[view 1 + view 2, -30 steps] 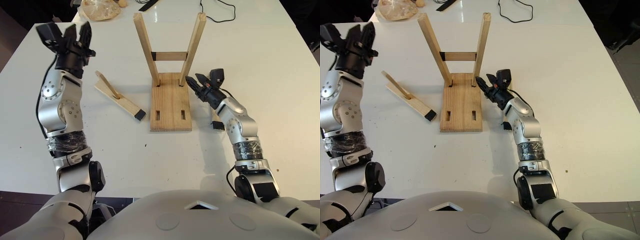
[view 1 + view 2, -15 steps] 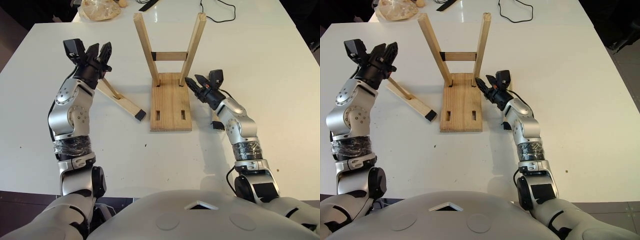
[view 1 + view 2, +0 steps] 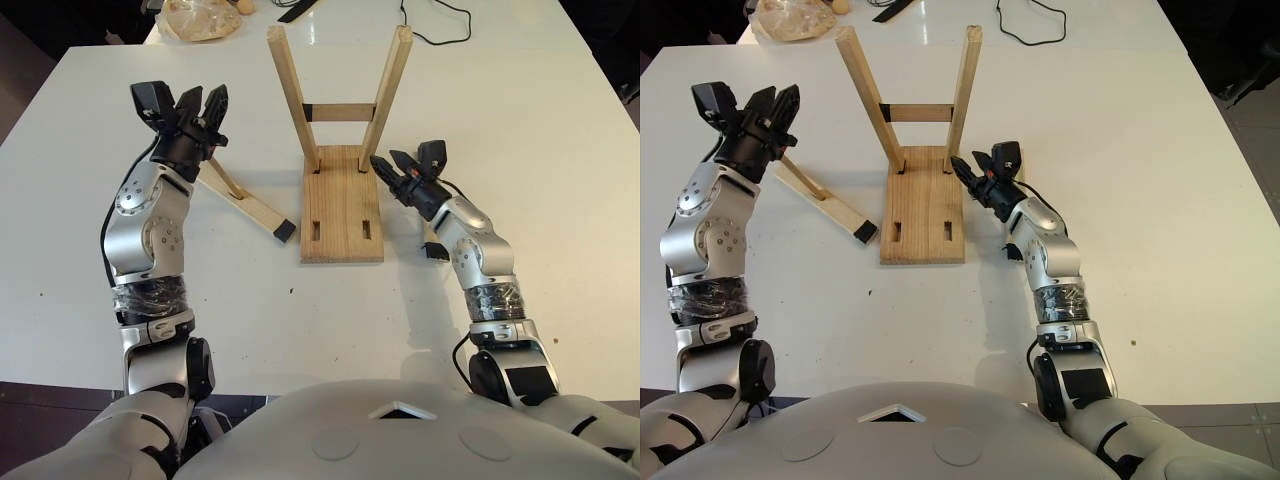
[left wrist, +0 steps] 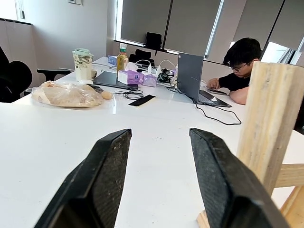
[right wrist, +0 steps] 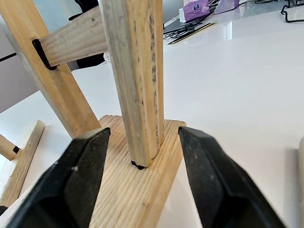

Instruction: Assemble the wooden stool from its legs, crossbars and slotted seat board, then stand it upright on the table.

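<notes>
At mid-worktop [image 3: 540, 130] the seat board [image 3: 342, 215] lies flat, slots up. A standing frame [image 3: 340, 112] of two legs and a crossbar is seated in the slots at the board's far end, and the two near slots are bare. One loose leg [image 3: 245, 200], with a crossbar sticking up from it, lies flat just left of the board, not touching it.

The left pincer [image 3: 203, 102] hovers open and empty above the end of the left loose leg farthest from the board. The right pincer [image 3: 386, 160] sits at the board's far right corner, open, with a standing leg's foot just beyond its fingertips.

The step in hand appears to be fetching the left loose leg. It would go best with the left pincer closing across the narrow faces near the middle, so the piece does not swing. It should then be lifted level, and its crossbar joined to the other loose leg before both legs go into the near slots. The right pincer would do well to steady the standing frame meanwhile.

The worktop is white and glossy, so the board may slide under a push. Another loose leg with a black end lies right of the board. A bag [image 3: 200, 18] and a cable [image 3: 440, 25] lie beyond its far end. Farther back are office desks with a laptop [image 4: 192, 71].
</notes>
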Action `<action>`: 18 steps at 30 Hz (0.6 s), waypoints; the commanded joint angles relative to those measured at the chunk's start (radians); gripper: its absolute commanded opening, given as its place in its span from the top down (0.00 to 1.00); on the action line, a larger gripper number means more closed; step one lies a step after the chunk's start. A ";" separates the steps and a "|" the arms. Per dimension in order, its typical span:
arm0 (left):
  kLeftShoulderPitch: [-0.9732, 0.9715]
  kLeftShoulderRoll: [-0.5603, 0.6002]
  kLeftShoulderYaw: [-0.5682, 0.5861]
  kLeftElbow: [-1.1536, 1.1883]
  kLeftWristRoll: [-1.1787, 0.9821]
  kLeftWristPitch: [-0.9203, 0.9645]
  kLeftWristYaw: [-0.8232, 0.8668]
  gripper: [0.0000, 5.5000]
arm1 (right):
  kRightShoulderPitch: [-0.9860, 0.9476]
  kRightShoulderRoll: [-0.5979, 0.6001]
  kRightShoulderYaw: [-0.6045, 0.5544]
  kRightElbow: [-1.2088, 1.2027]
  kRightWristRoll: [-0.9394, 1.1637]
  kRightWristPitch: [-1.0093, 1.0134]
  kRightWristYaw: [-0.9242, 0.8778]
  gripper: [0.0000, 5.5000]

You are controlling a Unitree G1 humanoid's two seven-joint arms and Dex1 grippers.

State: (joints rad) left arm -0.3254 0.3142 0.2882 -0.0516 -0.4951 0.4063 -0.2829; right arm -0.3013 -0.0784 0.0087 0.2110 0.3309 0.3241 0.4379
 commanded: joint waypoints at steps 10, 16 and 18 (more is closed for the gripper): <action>0.020 0.002 -0.025 0.006 0.010 0.039 -0.006 0.59 | -0.004 0.009 0.000 0.020 -0.012 -0.011 -0.001 0.52; 0.042 -0.010 -0.048 0.039 0.023 0.002 -0.032 0.59 | -0.006 0.011 -0.001 0.026 -0.014 -0.013 -0.002 0.52; 0.032 -0.012 -0.045 0.026 0.019 -0.019 -0.035 0.59 | -0.012 0.012 -0.002 0.027 -0.014 -0.012 -0.002 0.52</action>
State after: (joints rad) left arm -0.3132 0.3141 0.2526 -0.0402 -0.4873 0.3760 -0.3117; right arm -0.3014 -0.0697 0.0062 0.2358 0.3253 0.3163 0.4371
